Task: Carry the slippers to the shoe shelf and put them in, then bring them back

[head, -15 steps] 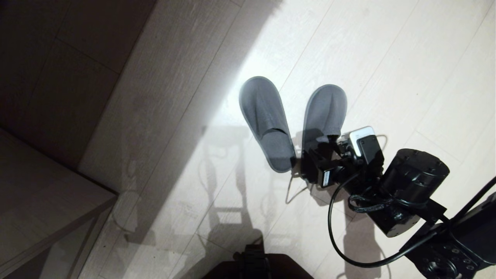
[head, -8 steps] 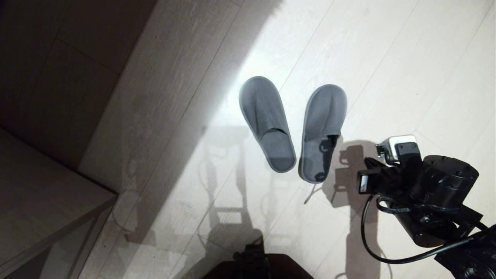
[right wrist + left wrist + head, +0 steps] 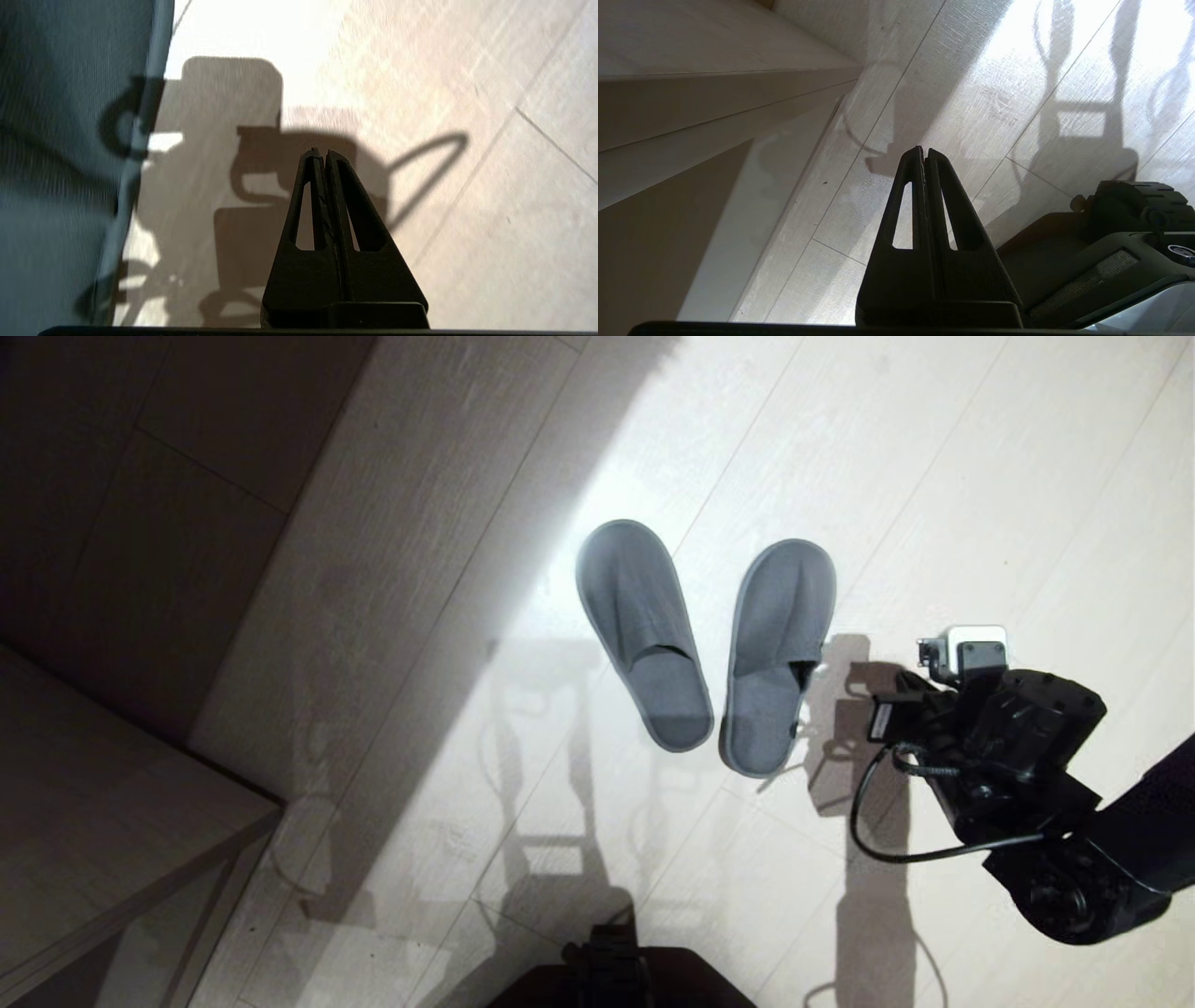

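The pale wood-plank floor [image 3: 934,476] fills the view, half in shadow. A taupe wood-laminate cabinet corner [image 3: 103,803] stands on the robot's left. The pair of soft grey-blue fabric slippers [image 3: 705,644] lies side by side on the sunlit floor, toes pointing away from the robot, heels nearly touching. The right gripper [image 3: 322,156] hovers just beside the right-hand slipper, apart from it, its fingers pressed together and holding nothing. The left gripper [image 3: 923,154] hangs near the cabinet corner over the floor, fingers likewise closed on nothing.
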{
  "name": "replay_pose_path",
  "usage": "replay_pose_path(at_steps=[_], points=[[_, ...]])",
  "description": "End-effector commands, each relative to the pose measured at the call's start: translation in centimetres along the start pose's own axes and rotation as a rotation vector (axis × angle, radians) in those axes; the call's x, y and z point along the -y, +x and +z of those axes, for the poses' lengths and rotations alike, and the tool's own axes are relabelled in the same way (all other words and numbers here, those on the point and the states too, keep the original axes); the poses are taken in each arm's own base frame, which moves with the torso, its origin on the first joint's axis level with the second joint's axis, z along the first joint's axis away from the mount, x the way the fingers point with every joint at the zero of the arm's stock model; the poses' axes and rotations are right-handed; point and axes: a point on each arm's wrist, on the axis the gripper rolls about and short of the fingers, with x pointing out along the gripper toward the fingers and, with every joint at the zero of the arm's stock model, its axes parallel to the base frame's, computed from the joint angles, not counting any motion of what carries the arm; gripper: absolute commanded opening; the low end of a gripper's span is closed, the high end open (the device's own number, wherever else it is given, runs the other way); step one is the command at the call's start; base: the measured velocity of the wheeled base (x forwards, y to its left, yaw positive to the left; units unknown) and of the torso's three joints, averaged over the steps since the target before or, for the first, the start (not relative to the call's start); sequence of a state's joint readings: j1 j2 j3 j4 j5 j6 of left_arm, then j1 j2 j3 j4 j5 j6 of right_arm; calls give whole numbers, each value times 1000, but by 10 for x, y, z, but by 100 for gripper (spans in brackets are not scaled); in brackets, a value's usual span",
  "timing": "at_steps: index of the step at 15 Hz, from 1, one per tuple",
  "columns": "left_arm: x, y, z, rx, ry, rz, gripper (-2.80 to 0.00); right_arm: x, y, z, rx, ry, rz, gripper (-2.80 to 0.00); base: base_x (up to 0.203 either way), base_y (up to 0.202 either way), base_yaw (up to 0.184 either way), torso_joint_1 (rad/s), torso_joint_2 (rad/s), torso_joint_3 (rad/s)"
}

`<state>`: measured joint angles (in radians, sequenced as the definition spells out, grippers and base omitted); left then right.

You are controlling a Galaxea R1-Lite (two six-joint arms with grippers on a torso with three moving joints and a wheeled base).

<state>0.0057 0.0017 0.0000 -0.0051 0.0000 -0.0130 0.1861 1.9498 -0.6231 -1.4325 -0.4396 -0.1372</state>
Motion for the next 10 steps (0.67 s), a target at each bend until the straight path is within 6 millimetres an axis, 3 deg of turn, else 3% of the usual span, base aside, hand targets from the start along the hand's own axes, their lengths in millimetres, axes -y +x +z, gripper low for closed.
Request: replay_pose_path(at_steps=[1,5,10], points=[[0,0,0,-1,-2,0,-280,-7,20,3,33,12,-5,-280,0,0,0,0,0,0],[0,0,0,-1,-2,0,-280,-20,52,7,35,9,7,-280,0,0,0,0,0,0],[0,0,0,-1,-2,0,-280,-30,78,15,99,37,20,-280,0,0,0,0,0,0]])
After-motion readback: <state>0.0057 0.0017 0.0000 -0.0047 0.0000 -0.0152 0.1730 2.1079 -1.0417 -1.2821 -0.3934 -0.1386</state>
